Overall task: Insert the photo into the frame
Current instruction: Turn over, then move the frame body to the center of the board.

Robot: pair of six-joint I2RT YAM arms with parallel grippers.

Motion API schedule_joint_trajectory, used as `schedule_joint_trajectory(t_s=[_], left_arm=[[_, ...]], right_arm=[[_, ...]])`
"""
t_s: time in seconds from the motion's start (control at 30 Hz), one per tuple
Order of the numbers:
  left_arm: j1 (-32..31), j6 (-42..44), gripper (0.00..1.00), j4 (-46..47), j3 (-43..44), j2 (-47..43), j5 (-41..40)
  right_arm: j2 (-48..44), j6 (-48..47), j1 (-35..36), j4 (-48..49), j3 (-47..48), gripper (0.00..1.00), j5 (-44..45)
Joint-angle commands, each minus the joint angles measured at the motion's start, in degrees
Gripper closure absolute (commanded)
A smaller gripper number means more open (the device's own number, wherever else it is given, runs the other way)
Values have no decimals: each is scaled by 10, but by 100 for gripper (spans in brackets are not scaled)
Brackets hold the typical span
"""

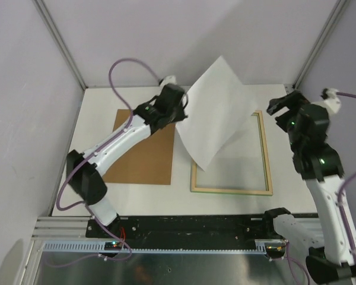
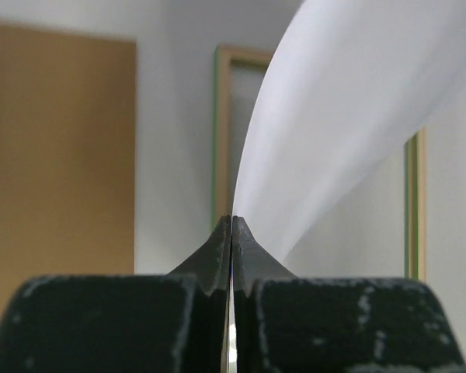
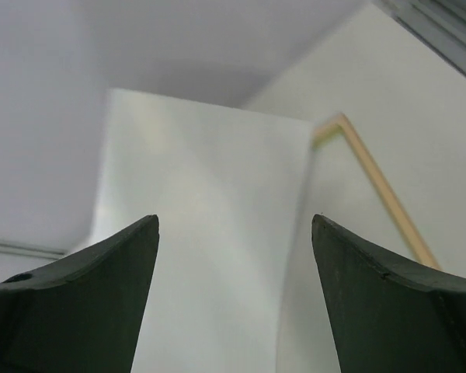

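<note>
The photo (image 1: pixel 216 110) shows only its white back. It is held up tilted over the frame, its lower corner down inside the frame's opening. My left gripper (image 1: pixel 183 110) is shut on the photo's left edge; in the left wrist view the sheet (image 2: pixel 349 116) curves up out of the closed fingers (image 2: pixel 217 256). The frame (image 1: pixel 265 163) lies flat with its pale wood back up, a green edge showing. My right gripper (image 1: pixel 279 107) is open and empty at the frame's far right corner, facing the photo (image 3: pixel 210 233). The frame's rail (image 3: pixel 380 186) shows to its right.
A plain brown backing board (image 1: pixel 143 151) lies flat left of the frame, partly under my left arm; it also shows in the left wrist view (image 2: pixel 54 148). White enclosure walls stand to the left, right and back. A metal rail (image 1: pixel 184 228) runs along the near edge.
</note>
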Motion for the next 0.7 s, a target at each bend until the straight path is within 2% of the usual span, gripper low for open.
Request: schedule_joint_trajectory(t_s=[0.0, 0.1, 0.17, 0.37, 0.43, 0.57, 0.67], left_arm=[[41, -125, 100, 222, -233, -110, 155], [77, -146, 100, 309, -367, -157, 181], [94, -156, 100, 347, -425, -176, 196], [104, -179, 100, 424, -528, -213, 207], [104, -183, 100, 447, -554, -228, 205], [105, -186, 100, 491, -591, -244, 210], [105, -187, 100, 513, -608, -247, 212]], right_arm=[[74, -36, -45, -25, -42, 16, -44], [125, -47, -86, -8, -85, 16, -80], [157, -49, -124, 15, -120, 17, -107], [251, -45, -227, 76, -195, 27, -174], [272, -41, -250, 93, -216, 34, -185], [301, -25, -296, 123, -257, 58, -204], [319, -9, -311, 139, -275, 71, -208]])
